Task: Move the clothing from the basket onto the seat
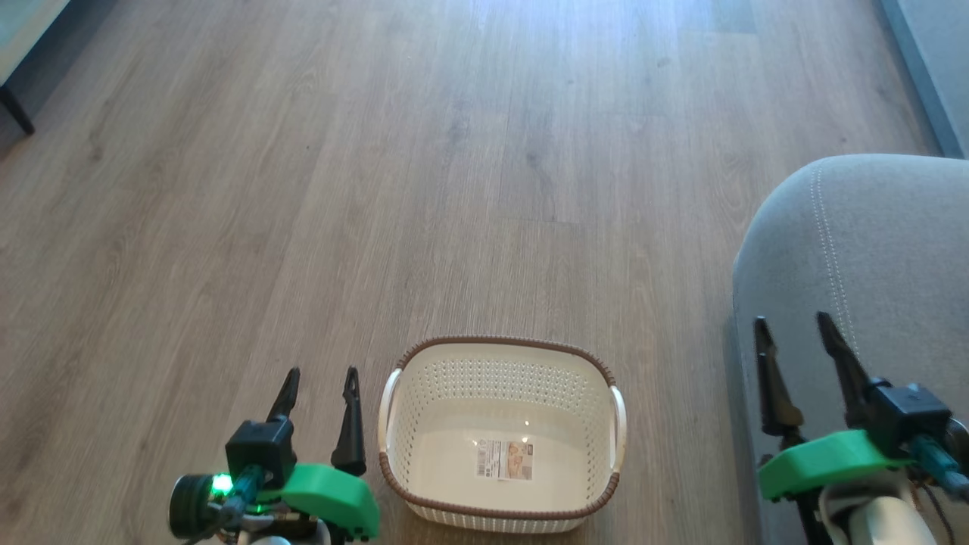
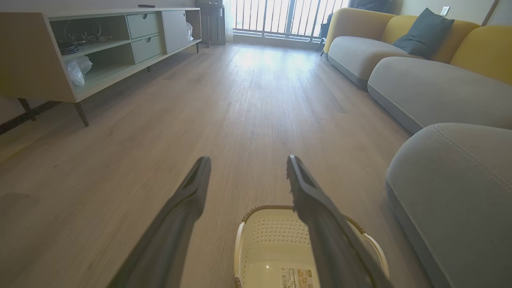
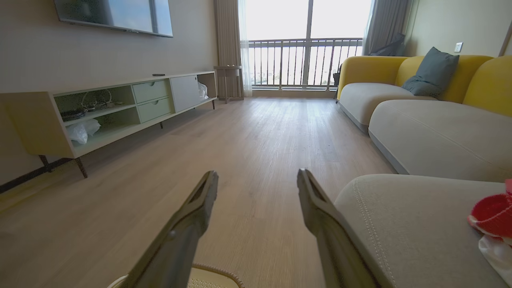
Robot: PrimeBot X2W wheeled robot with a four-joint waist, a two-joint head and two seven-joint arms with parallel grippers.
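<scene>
The cream-white basket (image 1: pixel 500 431) with its brown rim stands on the wood floor, holding nothing but the paper label on its bottom. My left gripper (image 1: pixel 319 375) hangs open just left of it, and the basket (image 2: pixel 276 244) shows under its fingers in the left wrist view. At the right, my right gripper (image 1: pixel 792 324) is open over the front edge of the grey seat (image 1: pixel 870 235). The clothing (image 3: pixel 493 218), red with white beneath, lies on the seat (image 3: pixel 408 224) at the right edge of the right wrist view.
A long low cabinet (image 3: pixel 120 108) on dark legs runs along the left wall. Yellow-backed sofa sections (image 3: pixel 424 120) with a grey cushion extend beyond the seat on the right. Bare wood floor (image 1: pixel 454 189) lies between them, up to a balcony window.
</scene>
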